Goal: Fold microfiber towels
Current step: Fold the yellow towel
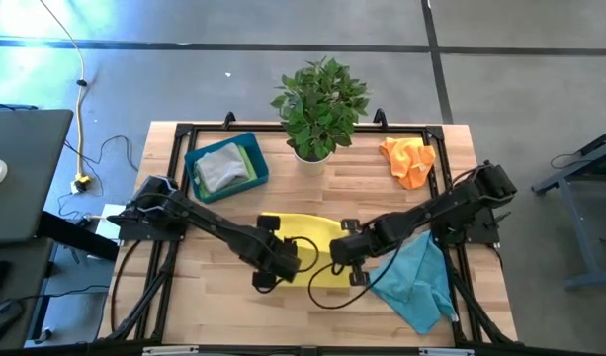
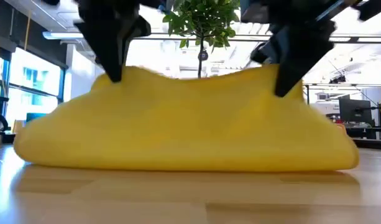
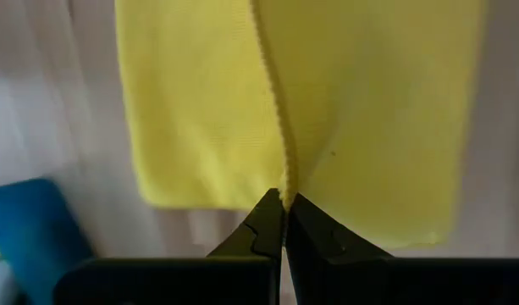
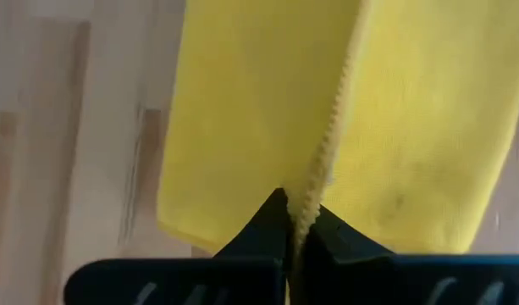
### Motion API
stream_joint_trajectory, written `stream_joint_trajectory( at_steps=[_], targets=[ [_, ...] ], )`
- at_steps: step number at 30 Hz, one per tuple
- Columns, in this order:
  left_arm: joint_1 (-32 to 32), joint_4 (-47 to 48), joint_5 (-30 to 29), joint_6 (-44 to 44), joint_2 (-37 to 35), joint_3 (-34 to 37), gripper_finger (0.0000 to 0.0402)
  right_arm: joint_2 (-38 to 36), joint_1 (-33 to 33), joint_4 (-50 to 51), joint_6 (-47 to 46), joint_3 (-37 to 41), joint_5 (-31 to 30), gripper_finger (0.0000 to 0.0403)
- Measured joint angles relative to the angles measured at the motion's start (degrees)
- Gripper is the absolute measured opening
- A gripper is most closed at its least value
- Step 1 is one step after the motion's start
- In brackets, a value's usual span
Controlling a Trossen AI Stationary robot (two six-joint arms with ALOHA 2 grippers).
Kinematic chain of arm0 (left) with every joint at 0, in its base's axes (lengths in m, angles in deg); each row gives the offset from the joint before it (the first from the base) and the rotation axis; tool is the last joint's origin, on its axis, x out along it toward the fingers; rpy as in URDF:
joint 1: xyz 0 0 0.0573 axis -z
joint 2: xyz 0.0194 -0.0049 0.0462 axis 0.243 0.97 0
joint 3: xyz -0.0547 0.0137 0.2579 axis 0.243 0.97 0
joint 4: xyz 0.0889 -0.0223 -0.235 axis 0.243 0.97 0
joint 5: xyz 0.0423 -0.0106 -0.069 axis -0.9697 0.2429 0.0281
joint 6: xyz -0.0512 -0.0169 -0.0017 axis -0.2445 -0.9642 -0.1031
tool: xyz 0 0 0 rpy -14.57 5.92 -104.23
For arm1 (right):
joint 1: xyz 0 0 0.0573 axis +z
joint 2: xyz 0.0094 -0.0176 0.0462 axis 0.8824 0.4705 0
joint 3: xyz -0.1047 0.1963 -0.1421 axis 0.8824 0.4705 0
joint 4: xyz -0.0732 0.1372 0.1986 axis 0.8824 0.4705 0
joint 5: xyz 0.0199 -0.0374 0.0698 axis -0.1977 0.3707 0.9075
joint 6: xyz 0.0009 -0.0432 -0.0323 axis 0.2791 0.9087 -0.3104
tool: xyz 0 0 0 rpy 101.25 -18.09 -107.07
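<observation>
A: Where's the yellow towel (image 1: pixel 304 237)?

B: Just in front of the plant (image 1: pixel 319 107), its long side running left-right. The left gripper (image 3: pixel 284 206) and right gripper (image 4: pixel 300 213) each pinch its near edge, lifted, with the rest stretching toward the plant.

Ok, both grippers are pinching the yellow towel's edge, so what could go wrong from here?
1. Both the left gripper and right gripper hold only the yellow towel's hem; it could slip free.
2. The blue towel lies beside it under the right arm and could get dragged.
</observation>
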Motion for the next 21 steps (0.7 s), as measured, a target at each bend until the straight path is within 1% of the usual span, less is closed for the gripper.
stream_joint_trajectory(
  at_steps=[3, 6, 13, 17, 21],
  targets=[
    [-1.7, 0.7, -1.0, 2.5, 2.6, 0.0, 0.0000, 0.7, -2.0, 0.8, 1.2, 0.0, -0.5, 0.0000],
    [-3.4, 2.3, -3.6, 3.7, 4.8, 0.1, 0.0000, 1.7, -3.8, 2.0, 2.2, 0.0, -2.4, 0.0000],
    [-7.3, 3.1, -9.5, 3.7, 5.9, 0.1, 0.0001, 4.3, -6.9, 2.5, 4.0, 0.0, -2.7, 0.0000],
    [-9.1, 3.0, -9.6, 5.5, 5.8, 0.0, 0.0000, 6.1, -7.8, 2.5, 7.1, 0.0, -3.0, 0.0000],
    [-10.8, 3.0, -8.7, 5.3, 5.8, 0.0, 0.0001, 7.3, -8.3, 2.7, 8.7, 0.0, -6.2, 0.0000]
  ],
)
